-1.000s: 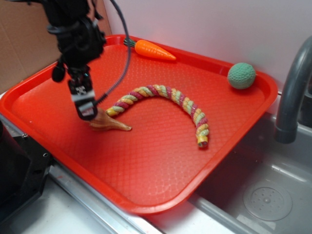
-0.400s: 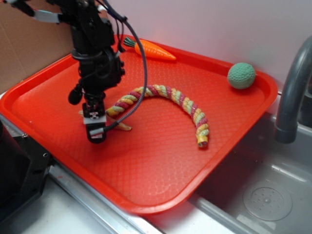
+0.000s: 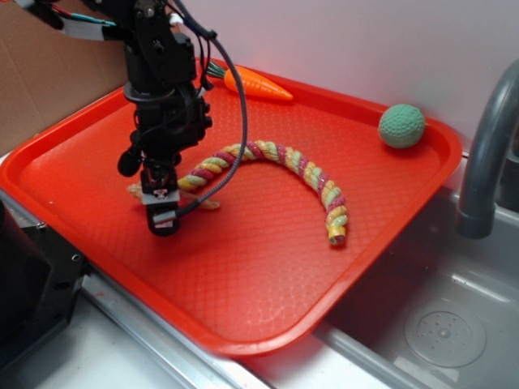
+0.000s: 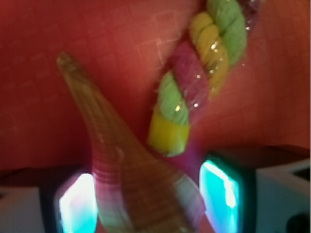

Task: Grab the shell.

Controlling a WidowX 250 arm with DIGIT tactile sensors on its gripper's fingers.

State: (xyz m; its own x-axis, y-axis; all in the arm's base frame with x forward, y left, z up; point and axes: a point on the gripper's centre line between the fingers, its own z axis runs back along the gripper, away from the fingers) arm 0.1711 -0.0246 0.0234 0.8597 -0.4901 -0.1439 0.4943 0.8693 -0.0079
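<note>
Tan ridged shell (image 4: 131, 174) between parted jaws, beside rope (image 4: 204, 73).

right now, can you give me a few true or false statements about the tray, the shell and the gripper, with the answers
1. The shell lies between the two fingers of the gripper. True.
2. The carrot lies at the tray's near edge, next to the gripper. False: it lies at the far edge of the tray, apart from the gripper.
3. The rope has one end close beside the shell. True, as the wrist view shows.
4. The green ball sits in the sink. False: it sits on the tray, in its far right corner.
5. The shell's pointed tail points away from the gripper in the wrist view. True.
</note>
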